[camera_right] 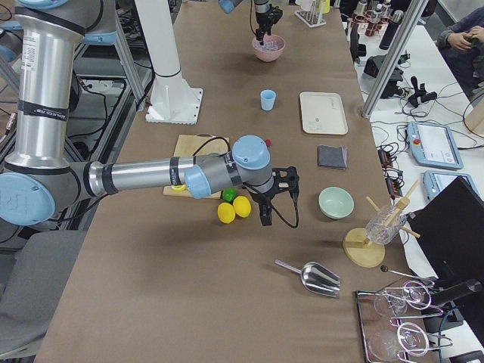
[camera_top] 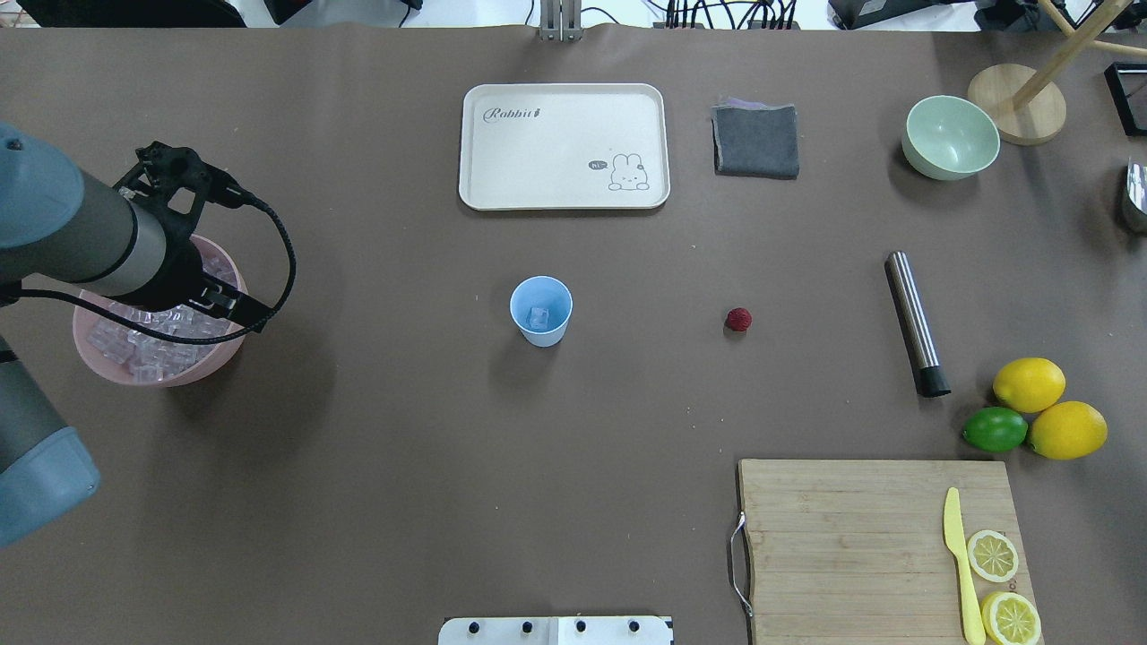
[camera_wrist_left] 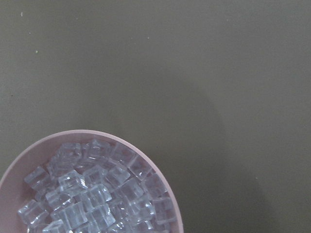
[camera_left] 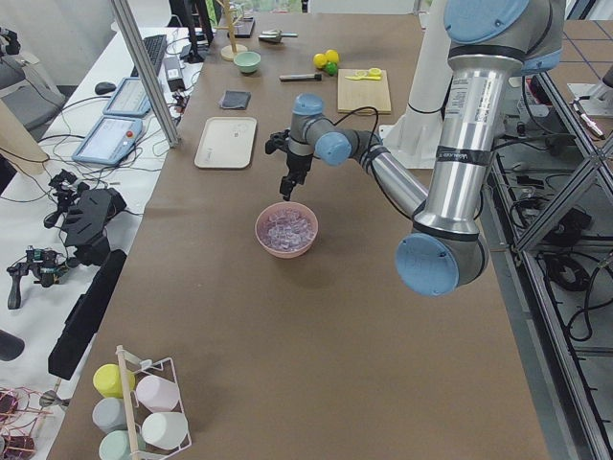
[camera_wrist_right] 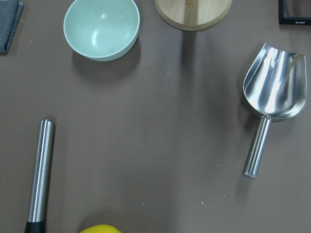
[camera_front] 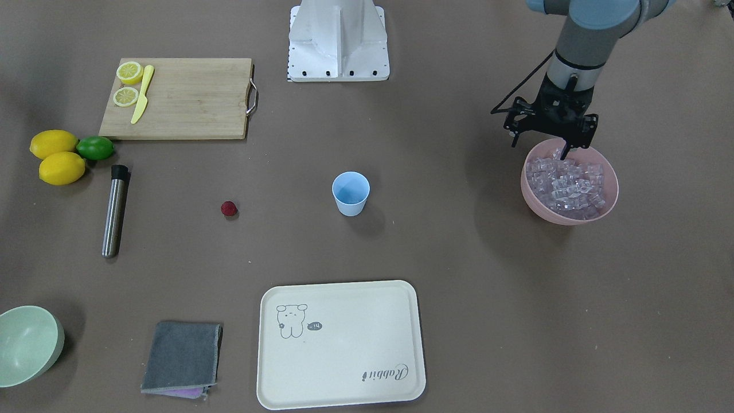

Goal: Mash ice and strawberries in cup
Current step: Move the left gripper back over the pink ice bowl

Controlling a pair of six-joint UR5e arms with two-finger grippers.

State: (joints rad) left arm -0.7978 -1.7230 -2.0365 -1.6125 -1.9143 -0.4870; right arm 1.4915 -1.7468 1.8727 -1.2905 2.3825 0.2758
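Brown sheeting (camera_front: 459,258) covers the long table. Straight below the left pincer (camera_front: 563,151) sits a pink bowl (camera_front: 609,201) heaped with ice (camera_front: 567,183). Well off to that pincer's side, toward mid-table, the blue cup (camera_front: 350,194) stands upright with one piece of ice showing inside. The strawberry (camera_front: 229,209) lies beyond the cup, farther off again, and a steel rod (camera_front: 114,212) beyond that.

The left arm comes down steeply, wrist turned downward, a dark fingertip just over the heap. I cannot tell whether it touches, but the fingers are apart.

The right pincer (camera_right: 266,215) hangs high near two lemons (camera_front: 61,167) – a scoop (camera_wrist_right: 274,92) and a green bowl (camera_wrist_right: 102,29) lie near it. Its fingers stand apart too.
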